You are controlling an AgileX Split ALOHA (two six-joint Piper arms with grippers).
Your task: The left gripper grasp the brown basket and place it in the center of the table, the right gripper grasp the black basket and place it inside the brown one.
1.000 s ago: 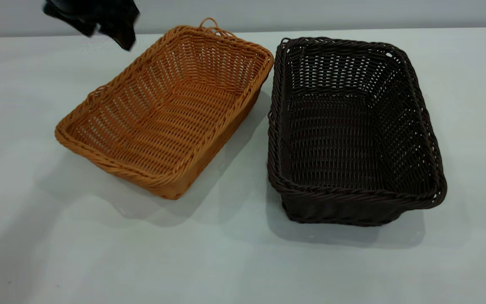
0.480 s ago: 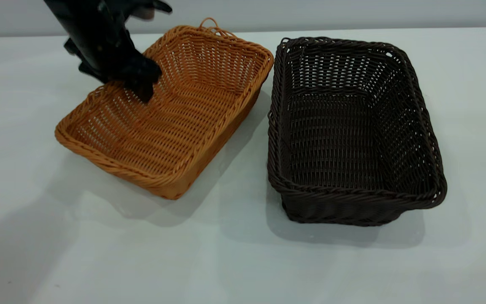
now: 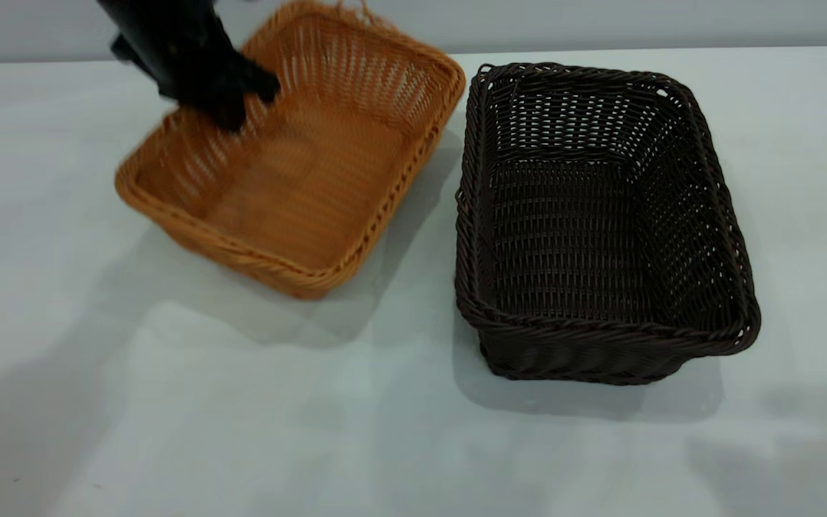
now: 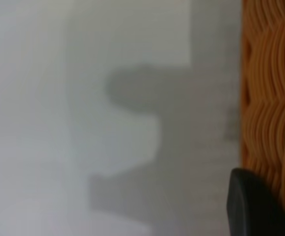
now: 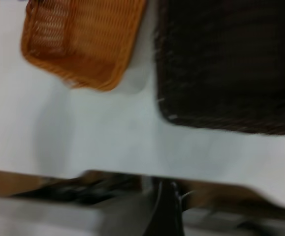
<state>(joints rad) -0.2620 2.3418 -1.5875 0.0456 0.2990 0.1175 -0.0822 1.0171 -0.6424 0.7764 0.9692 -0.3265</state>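
An orange-tan woven basket, the brown basket [image 3: 298, 172], sat toward the left and far side of the table [image 3: 241, 416], turned at an angle and tilted, its far short end raised above the table's back edge while its near corner rested on the tabletop. Its weave looked blurred. Nothing lay inside it; only its woven floor and walls showed. The left gripper [image 3: 230, 97], a black blurred shape, came down from the upper left onto the basket's left long rim, with its tip reaching over the rim into the basket. It appeared to be clamped on that rim, though the fingers themselves were too blurred to make out one by one. In the left wrist view, a dark finger [image 4: 255, 206] lay right against the orange weave [image 4: 270, 98], with pale tabletop and a grey shadow beside it. Just to the right of the orange basket, close but apart from it, stood the black basket [image 3: 600, 215], flat on the table, its long sides running away from the camera. It held nothing either; its dark woven floor was bare. The right wrist view looked down from a distance on both baskets, the orange one [image 5: 80, 42] next to the black one [image 5: 231, 64], with the table's edge below them. A dark finger of the right gripper showed at the bottom of the right wrist view.
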